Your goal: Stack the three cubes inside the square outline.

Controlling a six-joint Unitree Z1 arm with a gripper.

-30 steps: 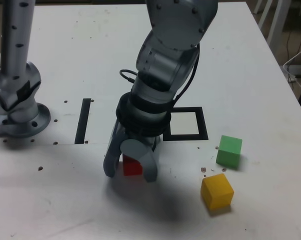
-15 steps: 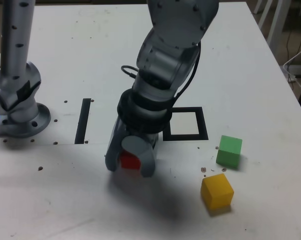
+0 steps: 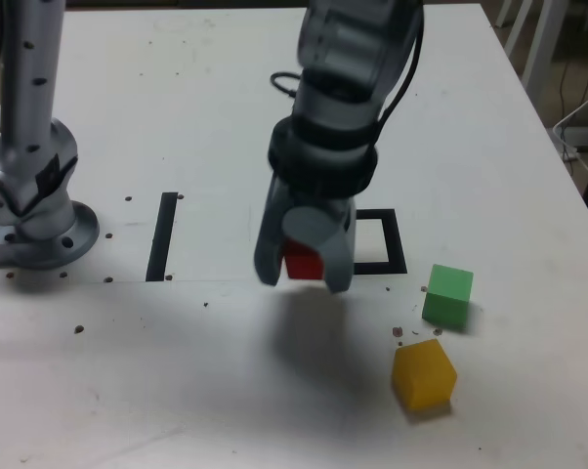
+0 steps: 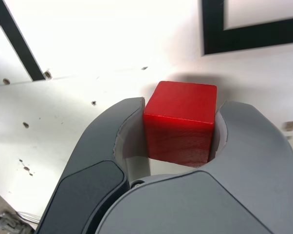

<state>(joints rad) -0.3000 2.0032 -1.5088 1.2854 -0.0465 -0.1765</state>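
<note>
Lifted off the white table [image 3: 128, 391] since a second ago, the small matte red cube [image 3: 301, 261] now hangs in the air between the two grey curved jaws of the end effector [image 3: 304, 269], which has carried it toward the exterior view's right, up to the near left corner of the thick black square outline with a white centre [image 3: 397, 241]. The jaws are clamped on the red cube's two opposite side faces, as the wrist view confirms [image 4: 181, 126]. The matte green cube [image 3: 447, 294] and the matte yellow cube [image 3: 423, 372] sit on the table to the exterior view's right, close to each other but apart, outside the outline.

These blocks look light, rigid and plain-faced, so a squeeze across flat parallel sides should hold without slip, provided the faces stay square to the jaws.

Above the cube, the arm stands steeply, its wrist pointing almost straight down, with the grey links leaning slightly toward the exterior view's right.
</note>
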